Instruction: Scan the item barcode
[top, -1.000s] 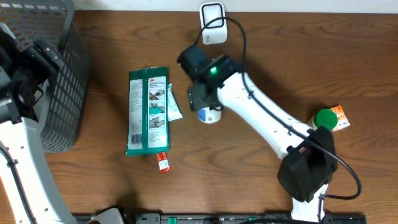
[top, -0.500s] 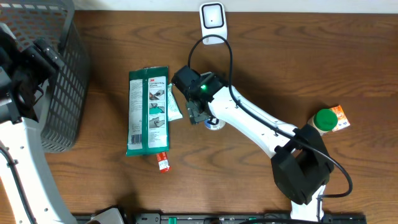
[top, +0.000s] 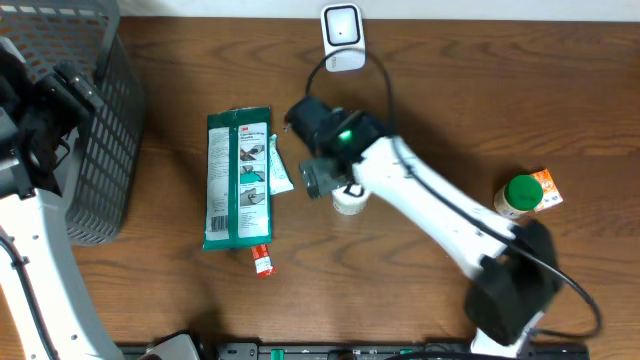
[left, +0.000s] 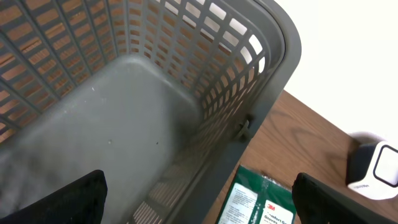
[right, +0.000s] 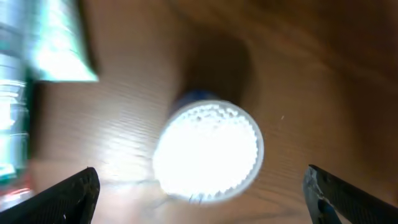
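While the right end effector (right: 205, 190) hangs with its jaws spread wide and empty over the white-capped bottle (right: 208, 152), that bottle stands upright on the table (top: 450, 90) near the green packet (top: 238, 178); the left end effector (left: 199, 199) gapes empty above the grey basket (left: 273, 68)

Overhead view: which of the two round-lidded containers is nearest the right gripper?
The white-lidded container mid-frame, directly below the open right gripper; the green-lidded bottle stands far off toward the right edge of view.
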